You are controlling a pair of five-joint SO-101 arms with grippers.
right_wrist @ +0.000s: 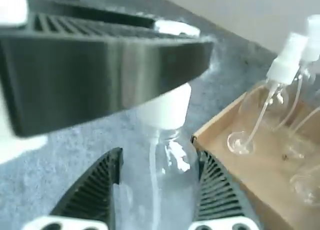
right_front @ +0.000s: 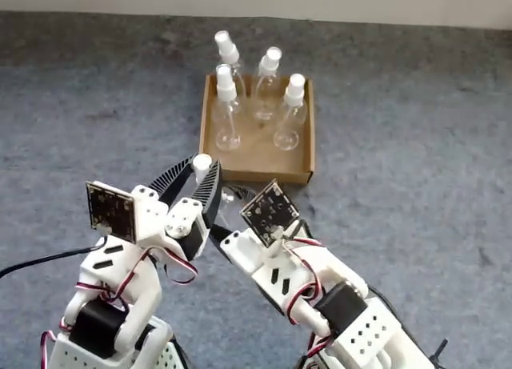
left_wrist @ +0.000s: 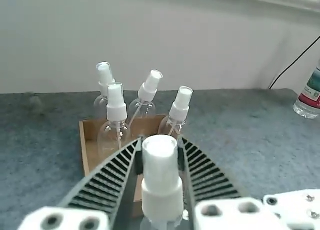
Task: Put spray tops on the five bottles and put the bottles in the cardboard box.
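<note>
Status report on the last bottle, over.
Left tool shut on white spray top. Right tool shut on clear plastic bottle. Four capped bottles at brown cardboard box.

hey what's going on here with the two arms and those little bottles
The two arms are working on the last bottle together. The right gripper holds the clear fifth bottle by its body, just in front of the cardboard box. The left gripper is clamped on the white spray top sitting on its neck. Whether that top is fully seated can't be seen. The other four bottles, tops on, already stand in the box.
</note>
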